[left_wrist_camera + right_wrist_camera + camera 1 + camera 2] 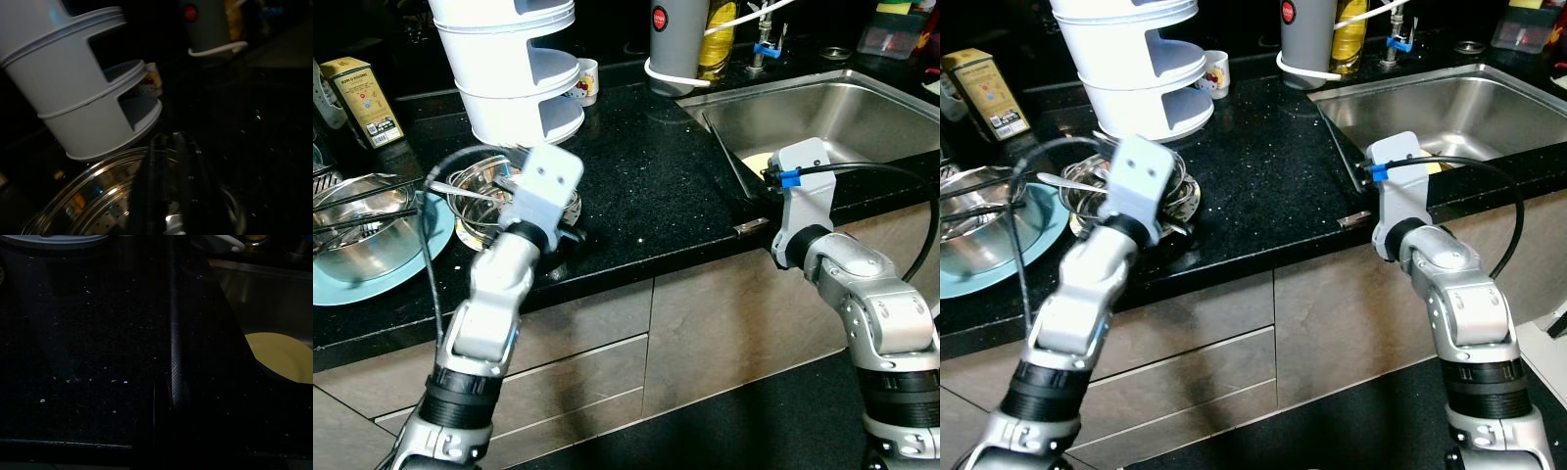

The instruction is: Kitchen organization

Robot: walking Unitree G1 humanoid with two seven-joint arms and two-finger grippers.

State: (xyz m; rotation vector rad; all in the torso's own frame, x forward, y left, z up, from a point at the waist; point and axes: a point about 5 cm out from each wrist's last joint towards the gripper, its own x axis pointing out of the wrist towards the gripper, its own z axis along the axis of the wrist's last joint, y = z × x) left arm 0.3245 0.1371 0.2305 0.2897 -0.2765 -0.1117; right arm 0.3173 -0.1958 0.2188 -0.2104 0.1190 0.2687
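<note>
The left gripper [168,186], fingers seemingly pressed together, hovers over the steel strainer bowl [499,201]; I'd spread them first, then pinch the near rim. The right gripper's spread I cannot tell.

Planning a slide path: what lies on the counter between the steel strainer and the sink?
Only bare black counter between strainer and sink, in both eye views.

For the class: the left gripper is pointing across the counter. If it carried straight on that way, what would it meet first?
Probably the white tiered rack, beyond the steel strainer bowl just beneath the left gripper; depth is hard to judge in the dark wrist view.
</note>
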